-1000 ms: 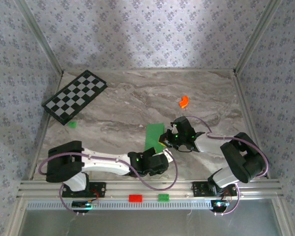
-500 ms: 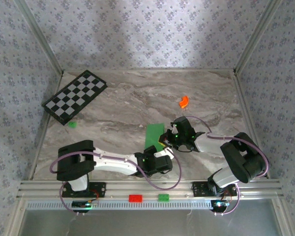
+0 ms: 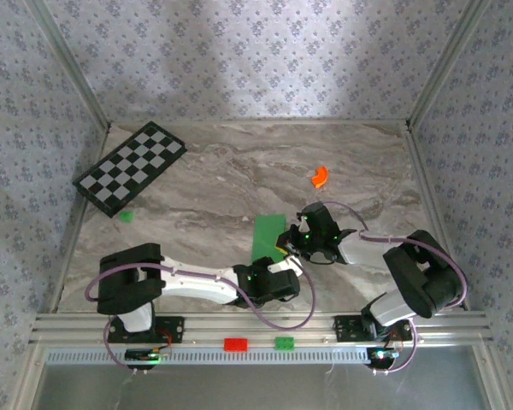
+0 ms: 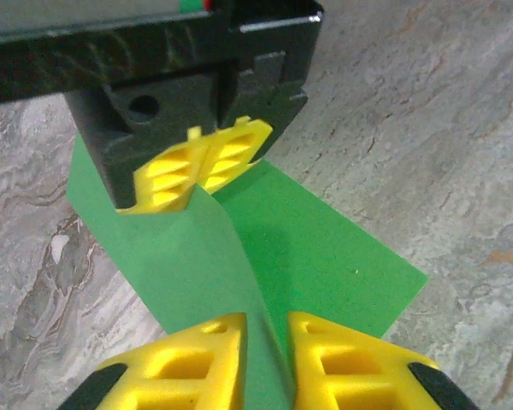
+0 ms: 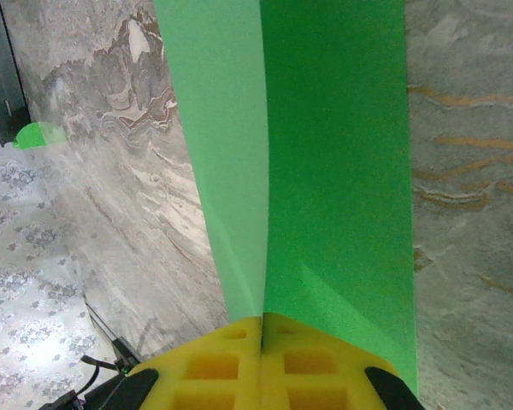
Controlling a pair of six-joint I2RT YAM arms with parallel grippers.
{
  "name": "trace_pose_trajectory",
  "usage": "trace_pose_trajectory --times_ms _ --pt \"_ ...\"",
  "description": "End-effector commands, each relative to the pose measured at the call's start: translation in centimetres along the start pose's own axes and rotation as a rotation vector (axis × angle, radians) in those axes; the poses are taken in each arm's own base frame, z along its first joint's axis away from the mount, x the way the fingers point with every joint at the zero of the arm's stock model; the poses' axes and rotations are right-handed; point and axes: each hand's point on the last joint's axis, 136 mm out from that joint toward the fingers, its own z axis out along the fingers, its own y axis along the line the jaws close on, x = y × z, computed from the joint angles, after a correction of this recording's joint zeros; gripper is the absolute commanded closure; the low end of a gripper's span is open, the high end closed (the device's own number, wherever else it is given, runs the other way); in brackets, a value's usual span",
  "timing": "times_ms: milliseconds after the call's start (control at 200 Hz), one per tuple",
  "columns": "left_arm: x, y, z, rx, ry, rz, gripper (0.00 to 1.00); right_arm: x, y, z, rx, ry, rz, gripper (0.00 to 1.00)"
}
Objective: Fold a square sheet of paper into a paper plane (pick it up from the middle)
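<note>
My right hand [image 5: 262, 329] is clamped tight on the square sheet of paper [image 3: 265, 235] at its 3 o'clock edge. My left hand [image 4: 267, 329] is closing on its raised fold at 6 o'clock.

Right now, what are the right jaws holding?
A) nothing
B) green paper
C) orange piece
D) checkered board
B: in the right wrist view the right jaws are closed on the paper at its fold.
</note>
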Motion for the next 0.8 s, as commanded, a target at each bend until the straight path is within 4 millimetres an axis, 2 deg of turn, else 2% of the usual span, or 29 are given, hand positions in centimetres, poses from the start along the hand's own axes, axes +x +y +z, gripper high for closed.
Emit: trace_pose_trajectory --times_ms 0,185,235,290,350,465,615,795 --pt "-1.0 0.3 -0.8 0.01 -0.036 -0.035 0.87 0.1 -0.1 -0.4 0.007 0.007 0.01 0.94" --pt "-0.8 0.4 -0.5 0.009 -0.028 -0.06 1.0 0.0 -0.2 -0.6 0.01 0.0 0.01 0.92" --pt "-0.7 0.5 -0.5 0.016 -0.024 -0.079 1.0 0.0 -0.1 -0.7 0.009 -0.004 0.004 0.91" --pt "-0.5 0.8 -0.4 0.025 -0.017 -0.11 1.0 -0.1 0.0 -1.0 0.01 -0.009 -0.003 0.88" --pt "-0.4 1.1 -0.3 0.052 -0.018 -0.155 1.0 -0.1 -0.2 -1.3 0.027 -0.015 -0.006 0.79" --pt "-0.5 1.2 -0.4 0.187 -0.021 -0.277 1.0 -0.6 -1.8 -3.2 0.122 -0.063 -0.012 0.69" --pt "-0.8 1.7 -0.7 0.47 -0.035 -0.547 1.0 -1.1 -5.3 -6.9 0.248 -0.167 0.027 0.65" --pt "-1.6 2.7 -0.7 0.704 -0.034 -0.786 1.0 -0.8 -6.9 -9.7 0.203 -0.25 0.054 0.6"
